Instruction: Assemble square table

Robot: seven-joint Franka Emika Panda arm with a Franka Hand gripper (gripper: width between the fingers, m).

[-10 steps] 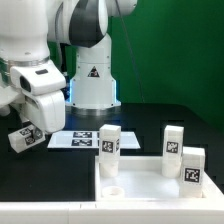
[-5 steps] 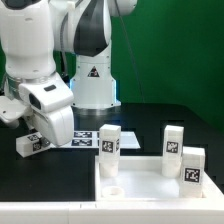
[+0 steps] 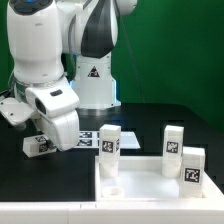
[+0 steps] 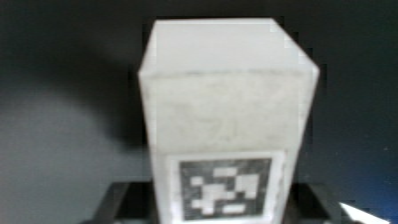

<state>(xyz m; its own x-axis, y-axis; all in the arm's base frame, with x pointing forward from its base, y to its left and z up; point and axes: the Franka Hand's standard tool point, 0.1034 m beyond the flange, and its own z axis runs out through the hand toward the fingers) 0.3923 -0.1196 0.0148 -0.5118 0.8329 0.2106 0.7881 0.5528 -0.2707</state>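
My gripper (image 3: 42, 141) is starting to open around a white blocky leg (image 3: 36, 146) with a black-and-white tag that rests on the black table, at the exterior view's left. In the wrist view this leg (image 4: 222, 90) fills the frame, and dark fingers (image 4: 128, 200) flank its tagged end. The white square slab (image 3: 140, 189) with a raised rim lies at the front. Three more tagged legs stand upright by it: one (image 3: 109, 151) at its back left, one (image 3: 173, 149) at the back right, and one (image 3: 192, 165) at the right edge.
The marker board (image 3: 86, 139) lies flat behind the slab, partly hidden by my arm. The robot base (image 3: 93, 80) rises at the back centre. A green wall closes the back.
My arm has moved toward the exterior view's right and nearer the slab, carrying the leg with it. The standing legs and slab have not moved.
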